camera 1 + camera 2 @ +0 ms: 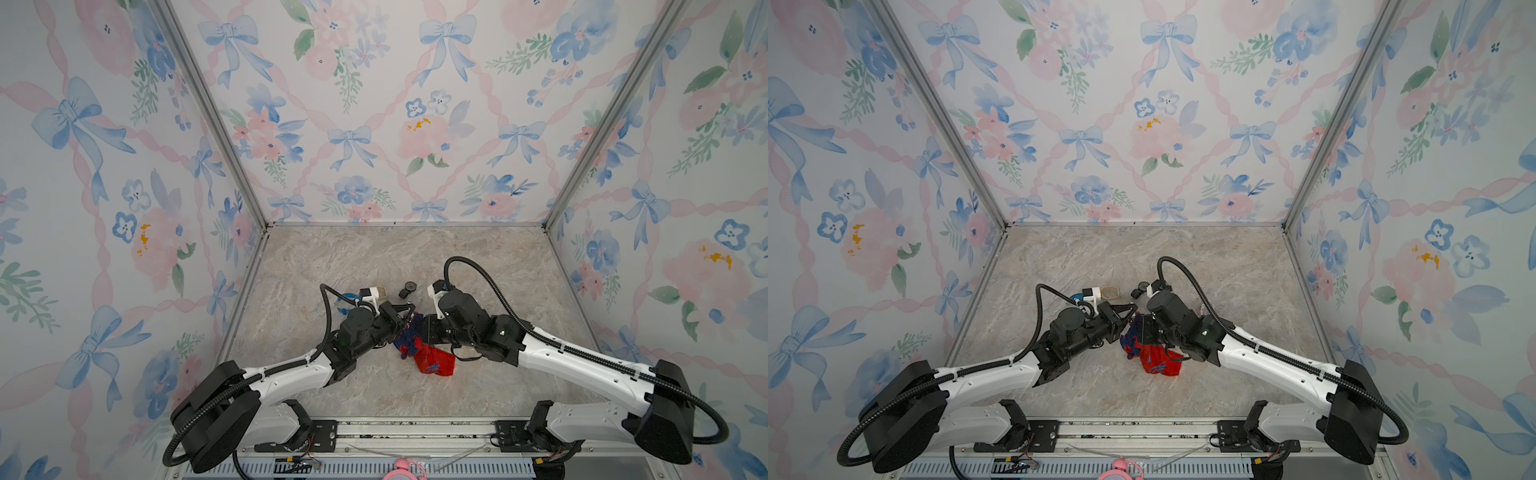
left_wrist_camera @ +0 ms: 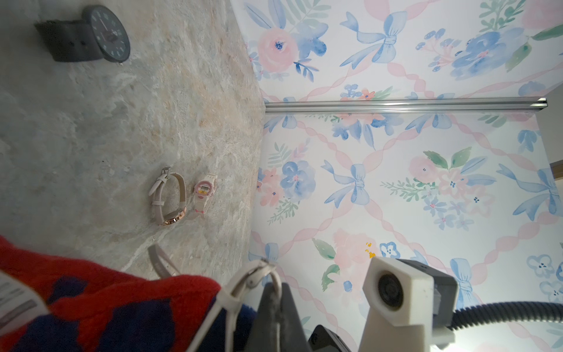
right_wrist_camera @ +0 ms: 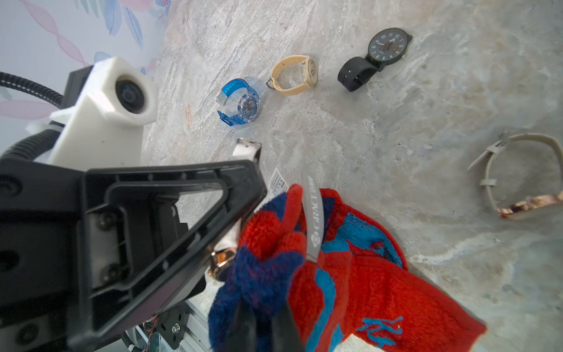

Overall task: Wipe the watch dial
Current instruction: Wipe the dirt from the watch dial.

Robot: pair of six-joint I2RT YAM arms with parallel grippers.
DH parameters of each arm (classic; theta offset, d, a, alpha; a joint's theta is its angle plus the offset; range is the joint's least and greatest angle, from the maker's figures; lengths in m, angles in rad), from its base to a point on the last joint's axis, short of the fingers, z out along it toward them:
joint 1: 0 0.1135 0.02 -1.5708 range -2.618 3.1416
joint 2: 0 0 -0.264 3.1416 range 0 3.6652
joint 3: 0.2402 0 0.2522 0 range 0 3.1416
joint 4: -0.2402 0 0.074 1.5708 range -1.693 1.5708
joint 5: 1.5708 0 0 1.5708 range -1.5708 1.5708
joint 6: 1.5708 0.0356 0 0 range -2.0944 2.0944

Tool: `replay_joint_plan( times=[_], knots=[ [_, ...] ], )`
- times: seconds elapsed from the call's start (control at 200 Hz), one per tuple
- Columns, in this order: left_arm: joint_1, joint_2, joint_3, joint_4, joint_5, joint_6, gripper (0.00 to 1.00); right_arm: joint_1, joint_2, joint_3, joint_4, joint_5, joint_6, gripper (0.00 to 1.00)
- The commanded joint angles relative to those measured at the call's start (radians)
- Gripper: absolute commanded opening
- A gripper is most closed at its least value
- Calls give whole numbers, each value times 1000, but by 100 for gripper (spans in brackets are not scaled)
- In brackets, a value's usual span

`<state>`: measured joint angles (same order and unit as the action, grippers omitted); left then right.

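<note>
Wiping looks underway: right gripper (image 3: pixel 262 323) clamps the soft cloth (image 3: pixel 365 274) against the watch (image 3: pixel 224 257), held in the closed left gripper (image 2: pixel 274 307) mid-counter (image 3: pixel 365 137). Light, glass dial, floppy strap — probably best gripped near the case. Black watch (image 3: pixel 387 45) lies beyond.

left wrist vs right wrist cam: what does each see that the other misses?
Left wrist only: the pink digital watch. Right wrist only: the blue watch and the cream watch. Both: the black watch, the rose-gold watch lying on the table, the red and blue cloth, and the held watch with its strap against the cloth.
</note>
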<state>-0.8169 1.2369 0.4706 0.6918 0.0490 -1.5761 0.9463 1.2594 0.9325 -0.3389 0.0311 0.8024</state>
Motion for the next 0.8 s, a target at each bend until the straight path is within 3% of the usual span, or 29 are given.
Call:
replay_joint_plan(
  times=[0.0,0.225,0.45,0.795],
  knots=[
    [-13,-14,-7,21,0,-10,0,-33,-42,-57,12,8,17,0],
    [-11,-18,-23,21,-17,-12,0,-8,-110,-29,-48,41,4,0],
    [-12,0,-15,21,-13,-10,0,52,-71,44,-42,54,-12,0],
    [-13,12,-12,21,-7,-12,0,-3,1,-14,11,10,-10,0]
  ],
)
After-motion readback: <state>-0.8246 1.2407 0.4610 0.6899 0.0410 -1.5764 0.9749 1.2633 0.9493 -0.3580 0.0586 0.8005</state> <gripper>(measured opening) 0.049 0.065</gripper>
